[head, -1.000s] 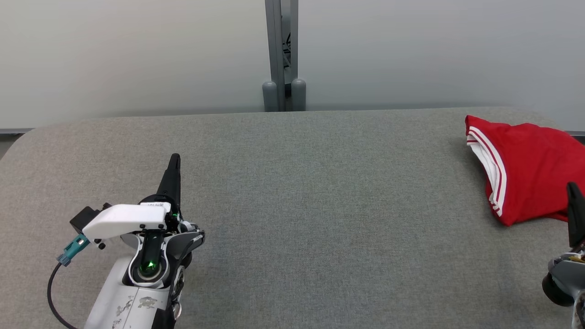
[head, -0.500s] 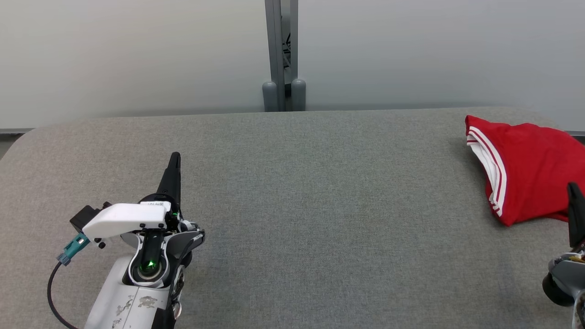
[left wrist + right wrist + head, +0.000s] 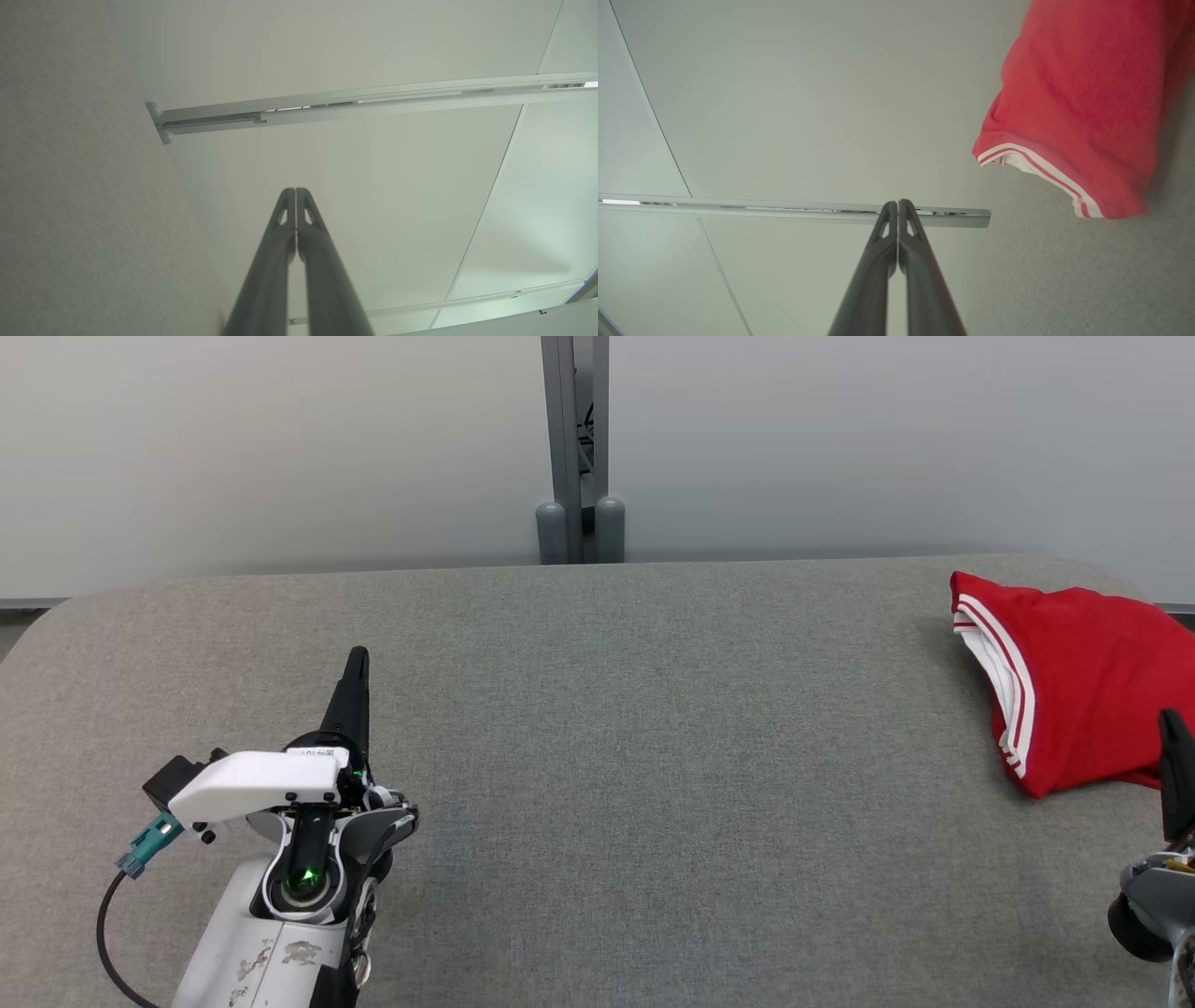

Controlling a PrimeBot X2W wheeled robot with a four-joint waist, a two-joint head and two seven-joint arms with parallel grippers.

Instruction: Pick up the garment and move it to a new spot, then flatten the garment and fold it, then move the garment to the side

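Note:
The garment (image 3: pixel 1083 686) is red with white-striped trim and lies folded at the far right of the grey table (image 3: pixel 653 756); the right wrist view has it (image 3: pixel 1083 107) at upper right. My left gripper (image 3: pixel 357 660) rests at the lower left, fingers shut and empty, far from the garment. In its own wrist view, the left gripper (image 3: pixel 295 190) shows its tips pressed together. My right gripper (image 3: pixel 1169 717) rises at the right edge just in front of the garment, shut on nothing; the right gripper (image 3: pixel 897 202) also has closed tips in its wrist view.
A pale wall runs behind the table, with a grey post (image 3: pixel 574 448) at its middle. The table's rounded corners show at far left and far right. The wide cloth-covered middle lies between both arms.

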